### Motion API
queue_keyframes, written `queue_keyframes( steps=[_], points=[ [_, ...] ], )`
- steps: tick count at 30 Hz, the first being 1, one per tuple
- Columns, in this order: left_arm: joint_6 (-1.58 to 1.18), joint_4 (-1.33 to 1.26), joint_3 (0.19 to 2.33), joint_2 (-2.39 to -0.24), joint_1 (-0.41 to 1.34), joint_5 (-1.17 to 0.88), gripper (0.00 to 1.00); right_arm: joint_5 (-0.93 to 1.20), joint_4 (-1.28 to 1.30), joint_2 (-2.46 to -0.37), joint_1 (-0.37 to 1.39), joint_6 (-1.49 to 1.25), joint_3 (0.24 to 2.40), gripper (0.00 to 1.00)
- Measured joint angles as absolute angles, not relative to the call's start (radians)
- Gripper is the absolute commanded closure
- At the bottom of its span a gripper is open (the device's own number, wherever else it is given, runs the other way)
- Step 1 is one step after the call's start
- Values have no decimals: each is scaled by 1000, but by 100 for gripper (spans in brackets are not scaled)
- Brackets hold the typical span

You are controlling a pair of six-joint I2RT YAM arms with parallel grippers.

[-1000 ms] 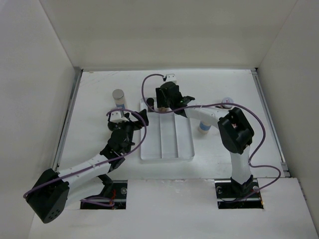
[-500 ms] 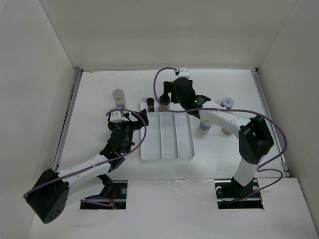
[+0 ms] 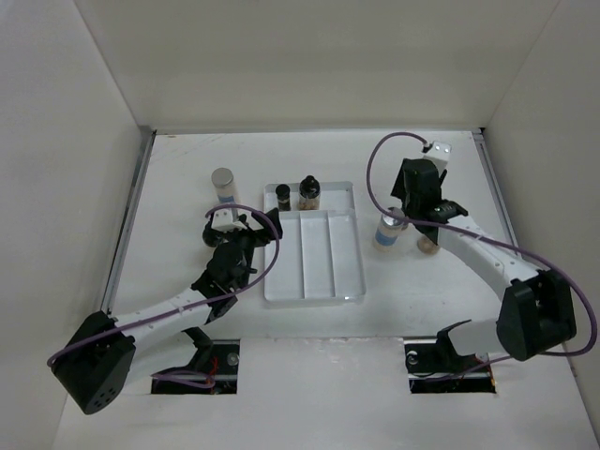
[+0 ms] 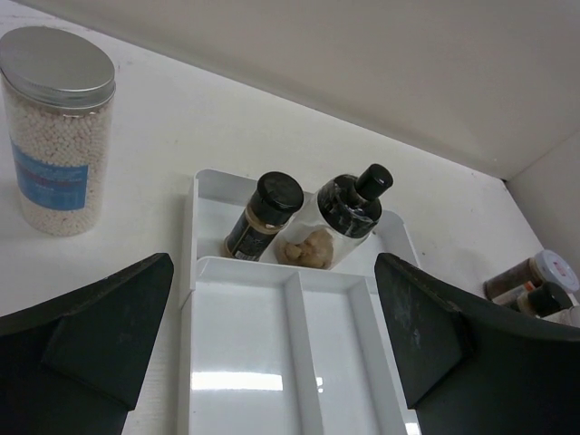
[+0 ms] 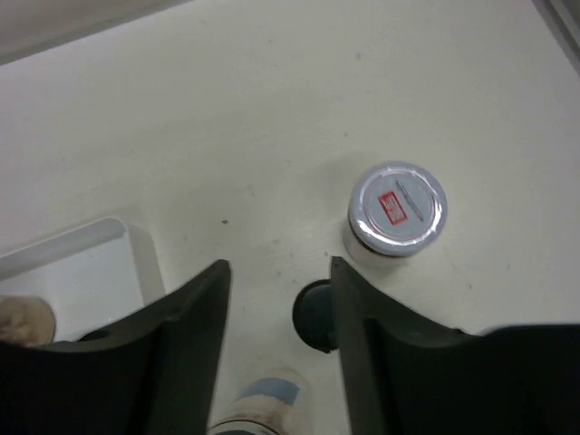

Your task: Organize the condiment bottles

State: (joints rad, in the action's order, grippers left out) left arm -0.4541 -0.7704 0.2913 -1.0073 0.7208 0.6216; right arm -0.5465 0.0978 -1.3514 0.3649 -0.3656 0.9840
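Two condiment bottles point(image 4: 272, 213) stand in the tray point(image 3: 314, 267), the rest outside; left gripper point(image 3: 241, 225) gapes empty, right gripper point(image 5: 278, 285) narrowly parted, holding nothing

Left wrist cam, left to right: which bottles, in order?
Silver-lidded jar of white beads → short dark bottle → taller black-capped bottle → brown bottle with a pale cap at the right edge.
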Motion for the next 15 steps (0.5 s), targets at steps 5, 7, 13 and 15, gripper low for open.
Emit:
queue_keyframes(
  steps=[5, 7, 13, 15],
  points=[
    [-458, -772, 291, -1017, 721, 619, 4, -598, 144, -1376, 350, -384, 941, 22],
    [-461, -772, 291, -1017, 721, 618, 4, -599, 157, -1393, 346, -394, 941, 22],
    [-466, -772, 291, -1017, 723, 616, 4, -572, 167, -1443, 327, -440, 940, 23],
    [-467, -772, 291, -1017, 723, 616, 4, -552, 167, -1458, 314, -454, 940, 25]
  ],
)
